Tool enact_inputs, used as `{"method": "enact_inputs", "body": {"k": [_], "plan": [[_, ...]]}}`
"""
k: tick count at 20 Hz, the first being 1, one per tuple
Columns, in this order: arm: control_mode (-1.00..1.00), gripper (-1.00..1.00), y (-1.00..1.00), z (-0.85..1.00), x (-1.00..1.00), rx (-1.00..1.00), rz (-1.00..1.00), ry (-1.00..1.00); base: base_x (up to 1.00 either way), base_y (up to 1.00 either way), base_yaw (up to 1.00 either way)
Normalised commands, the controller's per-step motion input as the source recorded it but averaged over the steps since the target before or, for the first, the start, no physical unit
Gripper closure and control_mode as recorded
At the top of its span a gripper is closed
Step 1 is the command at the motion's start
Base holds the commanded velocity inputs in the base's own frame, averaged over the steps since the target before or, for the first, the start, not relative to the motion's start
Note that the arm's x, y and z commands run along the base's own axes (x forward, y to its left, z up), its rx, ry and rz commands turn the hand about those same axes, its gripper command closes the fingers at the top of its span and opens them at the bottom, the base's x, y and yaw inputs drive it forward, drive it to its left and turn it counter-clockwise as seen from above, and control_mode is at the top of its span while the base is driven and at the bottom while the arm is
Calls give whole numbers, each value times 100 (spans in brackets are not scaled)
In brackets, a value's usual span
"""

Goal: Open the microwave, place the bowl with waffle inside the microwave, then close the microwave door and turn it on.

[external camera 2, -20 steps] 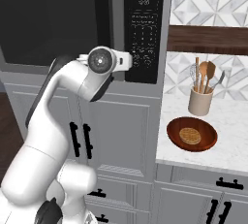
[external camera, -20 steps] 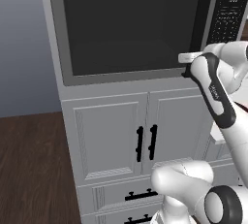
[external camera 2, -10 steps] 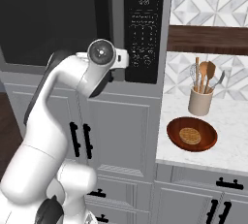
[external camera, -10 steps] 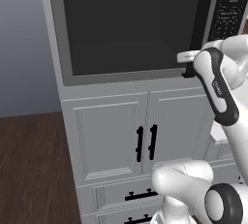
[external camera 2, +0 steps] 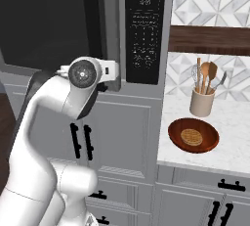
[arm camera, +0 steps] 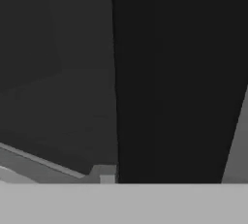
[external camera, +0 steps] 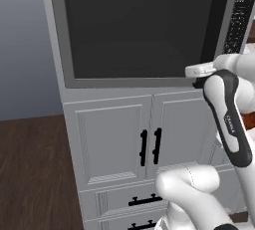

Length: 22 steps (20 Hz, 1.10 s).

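Observation:
The microwave is built in above white cabinets, and its door, with a dark window, is slightly open. My gripper is at the lower end of the door's black bar handle, shut on it. The hand hides the fingers. In the hand view the handle is very close. From the right, the gripper sits at the handle, left of the keypad. The bowl with the waffle rests on the counter to the right.
A beige holder with utensils stands behind the bowl against the tiled wall. White cabinet doors with black handles are below the microwave, with drawers underneath. Dark wood floor lies to the left.
The hand has pulled back slightly with the handle and the jaws have narrowed onto it. The door has started to open; the bowl and base have not moved.

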Motion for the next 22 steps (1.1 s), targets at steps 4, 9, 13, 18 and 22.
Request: {"method": "enact_inputs", "body": {"k": [4, 9, 13, 18, 22], "plan": [[-100, 100, 100, 59, -99, -8, 18, 27, 0, 0, 0], [-100, 100, 100, 54, -100, -8, 15, 26, 0, 0, 0], [-100, 100, 100, 36, -100, -10, 10, 22, 0, 0, 0], [-100, 100, 100, 31, -100, -12, 8, 22, 0, 0, 0], [-100, -100, 97, 42, -87, -19, 0, 28, 0, 0, 0]]}}
